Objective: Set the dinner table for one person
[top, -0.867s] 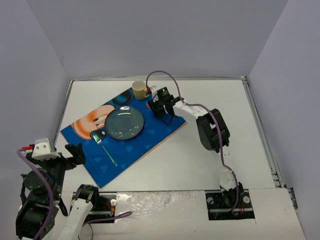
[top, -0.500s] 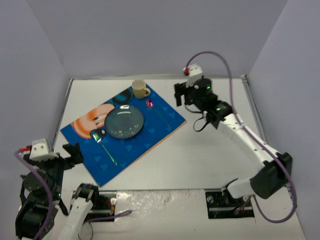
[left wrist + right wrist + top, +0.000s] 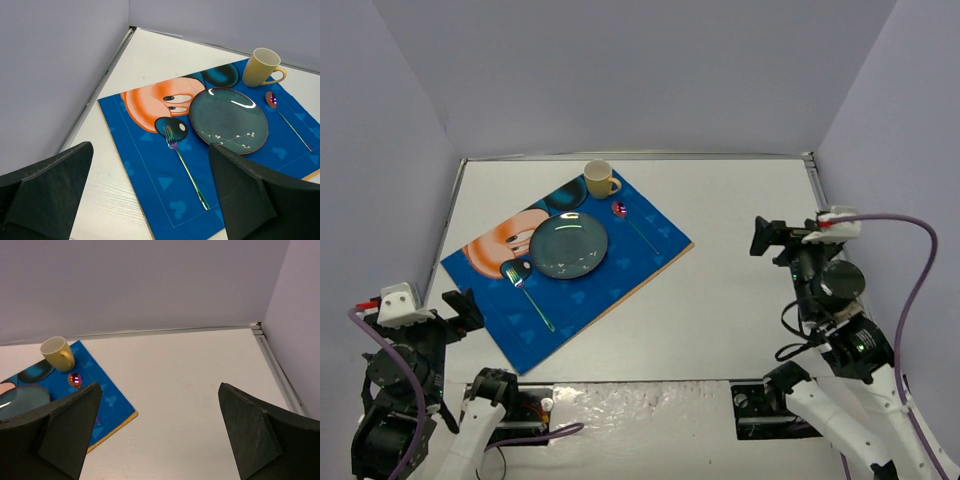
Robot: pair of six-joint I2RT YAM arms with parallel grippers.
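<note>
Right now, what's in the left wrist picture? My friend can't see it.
A blue cartoon placemat on the white table holds a dark green plate, a fork left of it, a spoon right of it, and a yellow mug at the far edge. The left gripper frames the view, its fingers wide open.

A robot lab test cell: white table (image 3: 720, 300) boxed by 3 plain grey walls (image 3: 620, 70) at 9, 12 and 3 o'clock; cabled left arm (image 3: 395, 385) and right arm (image 3: 840, 285) bolted at 6 o'clock.
</note>
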